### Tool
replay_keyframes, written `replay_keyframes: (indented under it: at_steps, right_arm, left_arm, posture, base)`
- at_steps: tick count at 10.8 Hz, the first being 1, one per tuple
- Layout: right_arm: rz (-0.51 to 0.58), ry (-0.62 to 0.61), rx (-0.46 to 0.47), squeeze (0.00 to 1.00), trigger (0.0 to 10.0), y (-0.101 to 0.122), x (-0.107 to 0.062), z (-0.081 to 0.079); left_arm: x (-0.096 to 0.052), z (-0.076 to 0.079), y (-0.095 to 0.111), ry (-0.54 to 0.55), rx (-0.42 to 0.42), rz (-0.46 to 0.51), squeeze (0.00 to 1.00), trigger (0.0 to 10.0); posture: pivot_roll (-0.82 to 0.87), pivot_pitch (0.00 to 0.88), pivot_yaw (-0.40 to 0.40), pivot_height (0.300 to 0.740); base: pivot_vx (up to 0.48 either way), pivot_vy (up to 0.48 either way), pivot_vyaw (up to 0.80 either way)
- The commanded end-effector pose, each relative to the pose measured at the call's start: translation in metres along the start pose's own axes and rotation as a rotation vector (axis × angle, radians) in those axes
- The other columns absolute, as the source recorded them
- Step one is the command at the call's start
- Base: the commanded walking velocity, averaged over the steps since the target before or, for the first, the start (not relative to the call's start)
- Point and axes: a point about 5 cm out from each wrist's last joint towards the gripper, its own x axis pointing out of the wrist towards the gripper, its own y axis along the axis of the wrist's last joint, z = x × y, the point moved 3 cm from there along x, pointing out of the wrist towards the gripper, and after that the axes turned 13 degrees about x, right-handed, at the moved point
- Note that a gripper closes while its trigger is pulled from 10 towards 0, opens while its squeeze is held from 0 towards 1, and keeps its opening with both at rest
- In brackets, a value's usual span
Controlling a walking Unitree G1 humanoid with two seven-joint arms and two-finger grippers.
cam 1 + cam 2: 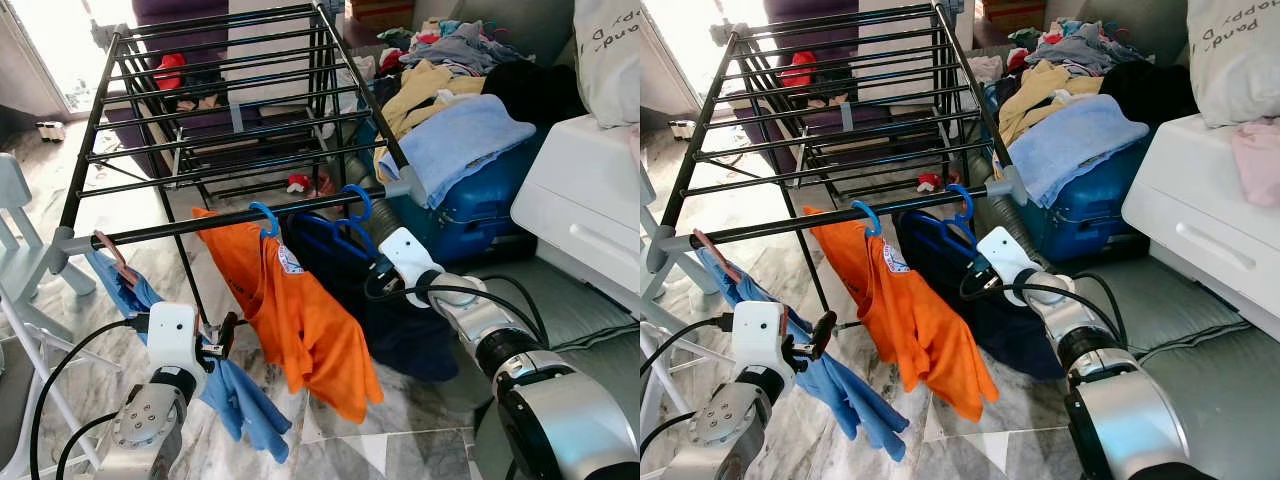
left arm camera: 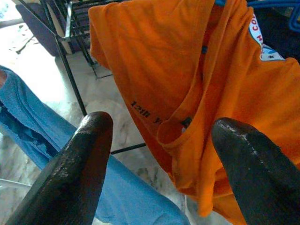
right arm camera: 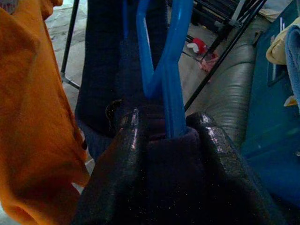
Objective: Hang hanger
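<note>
A black drying rack [image 1: 230,220] stands before me. My right gripper [image 3: 164,124] is shut on the lower part of a blue hanger [image 3: 171,70] carrying a dark navy garment [image 1: 400,330]. The hanger's hook [image 1: 358,203] sits at the right end of the rack's front bar and looks looped over it. To its left an orange shirt [image 1: 300,320] hangs from another blue hook [image 1: 266,218]. My left gripper [image 2: 159,136] is open and low, between a blue garment [image 1: 240,400] and the orange shirt, holding nothing.
A blue suitcase [image 1: 480,215] piled with clothes and a light blue towel [image 1: 455,140] stands right of the rack. A white cabinet [image 1: 580,200] is at the far right and a white chair [image 1: 20,260] at the left. Cables trail from both arms.
</note>
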Motion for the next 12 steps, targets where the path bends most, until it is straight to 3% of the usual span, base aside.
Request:
replay_keyframes:
  at_steps: [1,8,9,11,12]
  right_arm:
    - [0.004,0.013,0.012,0.00,0.0,0.003,0.001,-0.002]
    - [0.009,0.057,0.047,0.00,0.0,0.006,0.003,-0.008]
    - [0.021,0.057,0.098,0.00,0.0,0.009,0.004,-0.008]
    - [0.122,-0.036,0.153,0.00,0.0,0.033,0.004,0.005]
    - [0.181,-0.092,0.212,0.00,2.8,0.043,0.001,0.016]
  left_arm:
    - [0.001,0.000,0.001,-0.002,-0.004,-0.003,0.00,10.0]
    - [0.004,0.002,0.000,-0.007,-0.006,-0.009,0.00,10.0]
    - [0.004,0.002,0.000,-0.005,-0.006,-0.008,0.00,10.0]
    - [0.005,0.002,0.001,0.002,-0.006,-0.002,0.00,10.0]
    - [0.006,0.002,0.002,0.009,-0.011,0.001,0.00,10.0]
  posture:
    - [0.08,0.026,0.057,0.740]
    - [0.08,0.017,0.051,0.740]
    - [0.08,0.017,0.052,0.740]
    - [0.07,0.012,0.047,0.740]
    - [0.06,0.010,0.042,0.740]
  base:
    - [0.000,0.000,0.00]
    - [0.000,0.000,0.00]
    - [0.000,0.000,0.00]
    - [0.000,0.000,0.00]
    - [0.000,0.000,0.00]
